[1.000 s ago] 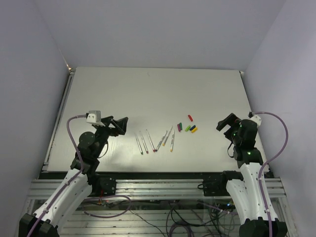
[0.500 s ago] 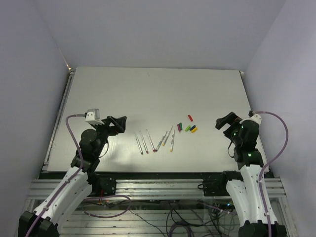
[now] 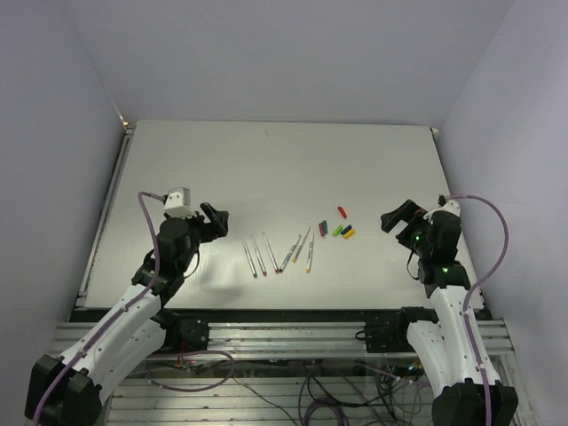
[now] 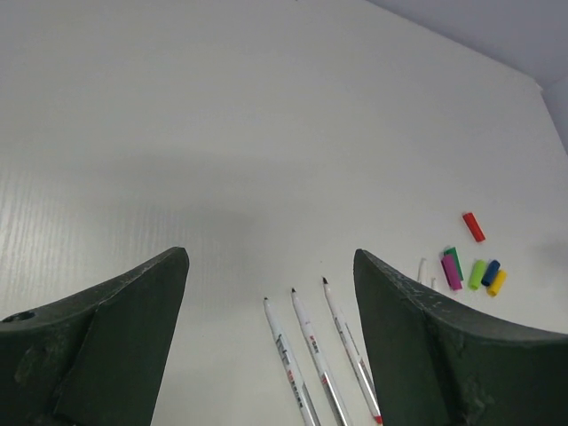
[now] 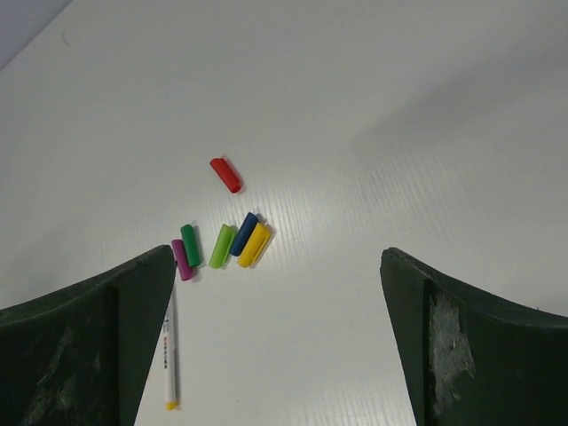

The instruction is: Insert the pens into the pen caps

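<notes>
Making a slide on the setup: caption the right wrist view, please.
Open right hand above six loose coloured caps and a yellow-tipped pen on the white table.

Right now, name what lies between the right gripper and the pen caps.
Only bare table between right gripper and pen caps; the right wrist view shows it.

A: Where could a gripper pass on the white flat table [image 3: 266, 160]?

B: The far half is bare, and so are the strips along both side edges.

A: What stands in the way?

B: The thin whitish-grey pens [image 3: 271, 252] lie close together at the middle front. Just right of them, the short coloured plastic caps [image 3: 340, 231] are bunched; the red cap [image 3: 342, 211] lies slightly apart. Bare surface separates the left gripper [image 3: 216, 220] from the pens, and the right gripper [image 3: 397, 216] from the caps.
</notes>
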Available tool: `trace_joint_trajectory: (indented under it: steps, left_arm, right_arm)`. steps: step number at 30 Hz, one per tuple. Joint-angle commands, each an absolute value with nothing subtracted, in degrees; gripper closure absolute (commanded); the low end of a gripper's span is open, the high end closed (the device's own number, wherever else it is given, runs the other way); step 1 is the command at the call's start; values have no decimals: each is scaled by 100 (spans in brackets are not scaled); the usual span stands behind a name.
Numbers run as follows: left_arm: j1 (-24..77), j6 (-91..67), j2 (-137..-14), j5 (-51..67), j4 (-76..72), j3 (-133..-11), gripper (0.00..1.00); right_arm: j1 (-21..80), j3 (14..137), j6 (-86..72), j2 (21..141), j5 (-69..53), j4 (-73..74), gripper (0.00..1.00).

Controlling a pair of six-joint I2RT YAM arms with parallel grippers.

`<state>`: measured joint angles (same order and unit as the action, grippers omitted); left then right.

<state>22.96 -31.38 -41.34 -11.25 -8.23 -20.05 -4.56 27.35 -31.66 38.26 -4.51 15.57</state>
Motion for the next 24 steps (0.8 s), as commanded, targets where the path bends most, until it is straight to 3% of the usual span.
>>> trace_joint_trajectory:
  steps: [1,11,18,24]
  left_arm:
    - [2896,-2879,-4069,-1691,-564,-2293,15]
    - [4621,-3089,-5056,-2957,-160,-2555,20]
    - [4701,-3326,-5283,-3298,484,-2756,33]
    - [4717,-3588,-5766,-3118,1263,-3182,36]
  right_arm:
    - [-477,2668,-3183,3739,-259,1371,0]
    - [-475,2695,-3345,3318,333,1397,21]
    - [-476,2720,-3024,3311,335,1468,44]
    - [-475,2587,-3052,3511,94,1283,50]
